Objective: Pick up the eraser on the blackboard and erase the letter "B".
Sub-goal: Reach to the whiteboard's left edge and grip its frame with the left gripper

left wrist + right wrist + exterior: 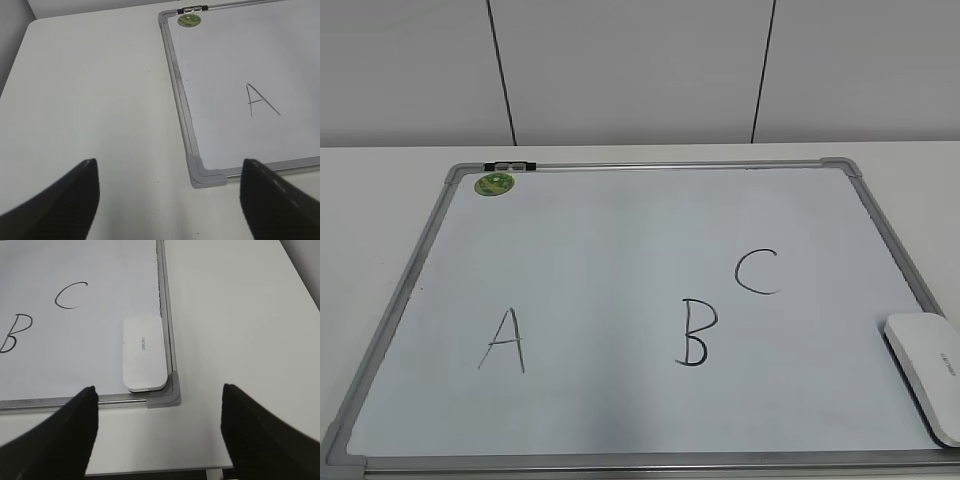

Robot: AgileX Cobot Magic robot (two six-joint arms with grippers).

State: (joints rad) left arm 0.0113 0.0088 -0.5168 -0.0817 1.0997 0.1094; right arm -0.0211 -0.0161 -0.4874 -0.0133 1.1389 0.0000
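Note:
The blackboard [620,230] is a white board with a grey frame lying flat on the table. The black letter "B" [696,332] is drawn right of its middle; it also shows in the right wrist view [12,332]. The white eraser [927,372] lies on the board's near right corner, against the frame; the right wrist view shows it too [144,351]. My right gripper [158,412] is open and empty above the table, just short of that corner. My left gripper [170,182] is open and empty near the board's near left corner [205,175]. Neither gripper shows in the exterior view.
The letters "A" [504,340] and "C" [757,271] flank the "B". A small green round magnet [494,184] and a black clip [510,165] sit at the board's far left corner. The table's front edge [190,471] lies under my right gripper.

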